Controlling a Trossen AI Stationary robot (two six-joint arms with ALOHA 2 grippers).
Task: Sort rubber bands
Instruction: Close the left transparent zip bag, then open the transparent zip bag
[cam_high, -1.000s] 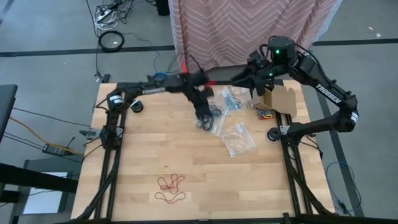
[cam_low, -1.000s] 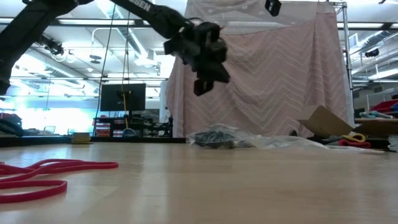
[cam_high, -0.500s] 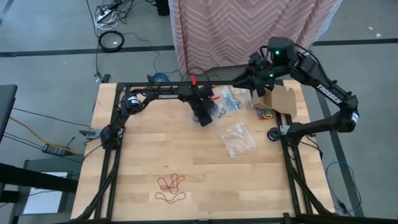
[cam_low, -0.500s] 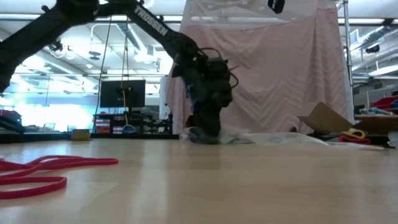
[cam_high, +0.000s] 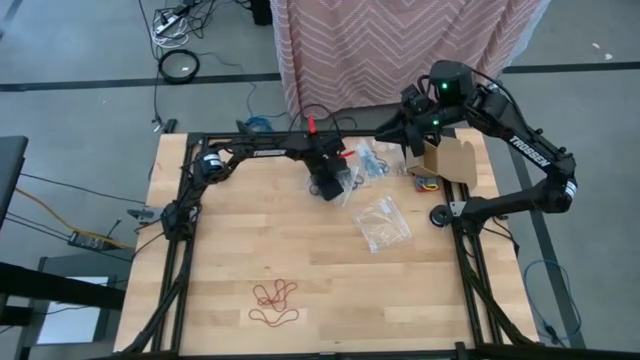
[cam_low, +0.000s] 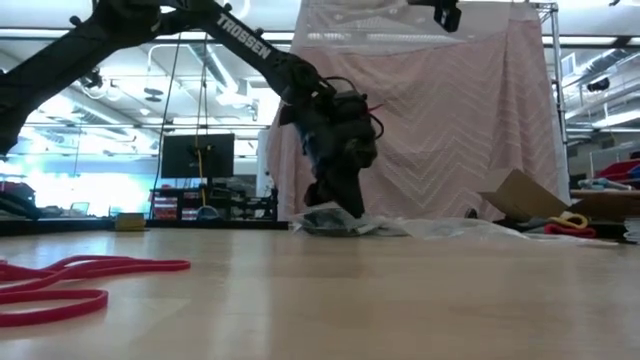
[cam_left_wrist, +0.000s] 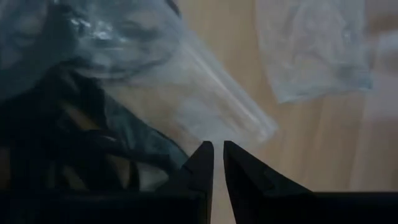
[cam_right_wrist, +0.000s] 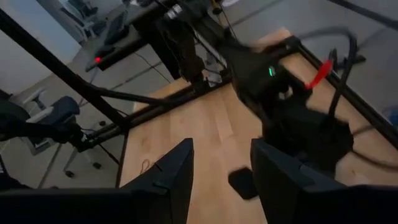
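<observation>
Black rubber bands (cam_high: 347, 180) lie inside a clear crinkly bag at the table's far middle; they show as a dark tangle (cam_left_wrist: 62, 155) in the left wrist view and as a low heap (cam_low: 335, 222) in the low view. My left gripper (cam_high: 330, 188) (cam_low: 345, 205) (cam_left_wrist: 217, 149) points down at that bag's edge, fingers almost together with bare wood showing in the slit. Teal-blue bands (cam_high: 375, 160) lie in another bag just beyond. Red bands (cam_high: 275, 300) (cam_low: 60, 280) lie loose on the near part of the table. My right gripper (cam_high: 408, 128) (cam_right_wrist: 221, 162) hangs open, high over the far right. My left gripper comes from above, pointing down, with its fingertips (cam_left_wrist: 204, 152) right beside the clear bag's edge (cam_left_wrist: 186, 140) over the black bands. Nothing shows between the fingers. Whether the tips touch the bag cannot be told.
A flat clear bag (cam_high: 383, 222) (cam_left_wrist: 311, 50) lies on the table right of the middle. An open cardboard box (cam_high: 452, 158) (cam_low: 520, 195) with coloured bands stands at the far right corner. A pink patterned cloth hangs behind the far edge. Bare wood lies between the bags and the red bands.
My left gripper has come down from well above the table to the bag of black bands. The right arm, the bags and the red bands have stayed where they were.
</observation>
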